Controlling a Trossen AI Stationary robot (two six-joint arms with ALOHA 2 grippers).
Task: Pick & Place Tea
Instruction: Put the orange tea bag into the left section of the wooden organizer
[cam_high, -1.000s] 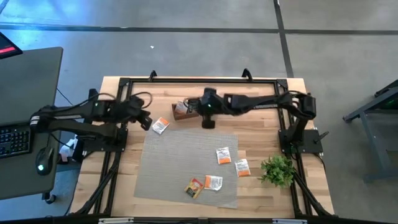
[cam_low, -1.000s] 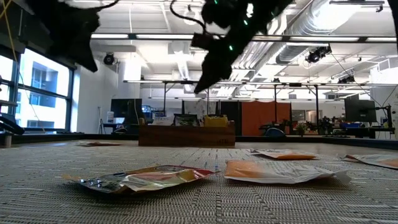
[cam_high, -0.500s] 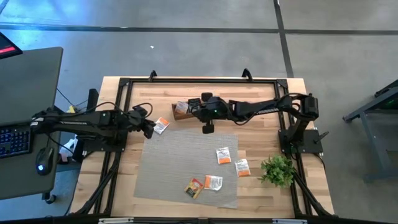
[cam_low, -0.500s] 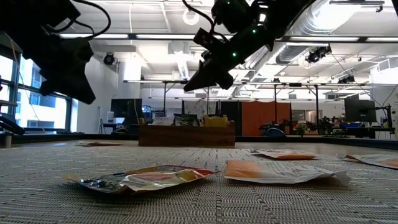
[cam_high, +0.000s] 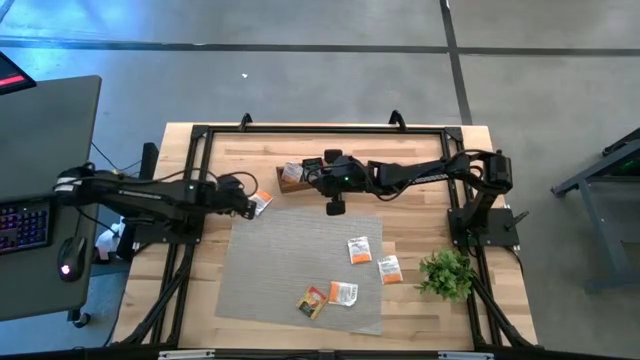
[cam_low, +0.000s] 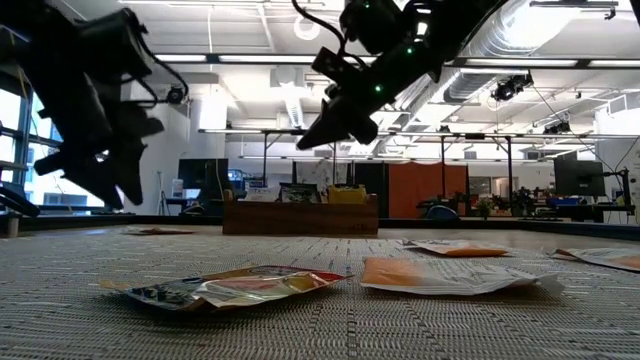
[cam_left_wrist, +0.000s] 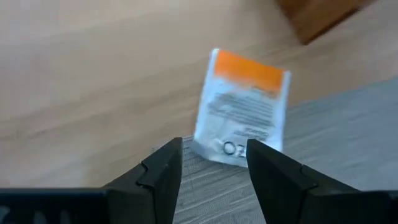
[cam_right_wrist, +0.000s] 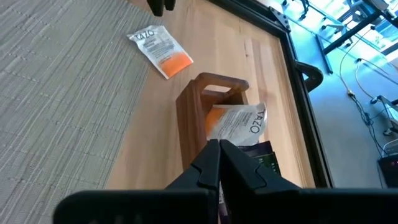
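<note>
While you look down from above, you see the left gripper (cam_high: 250, 205) low over the wooden table (cam_high: 420, 160), just beside a white and orange tea sachet (cam_high: 261, 202) that lies at the far left corner of the grey woven mat (cam_high: 270, 270). In the left wrist view its fingers (cam_left_wrist: 161, 171) are spread apart with this sachet (cam_left_wrist: 244, 109) just ahead of them, not between them, and you can see that one end of the sachet rests on the mat edge.

You find the right gripper (cam_high: 334, 205) raised near the small wooden box (cam_high: 292, 177) at the back of the table. Its fingers (cam_right_wrist: 214, 163) are pressed together and hold nothing. The box (cam_right_wrist: 205, 121) contains sachets, one white with print (cam_right_wrist: 239, 121).

Three more sachets lie on the mat: one white and orange (cam_high: 359, 249) (cam_high: 389, 268) on the right side, and a pair (cam_high: 343, 293) (cam_high: 312, 301) touching near the front edge; another white and orange one lies mostly on the wood just right of the mat. A green plant (cam_high: 446, 272) stands at the right front.
</note>
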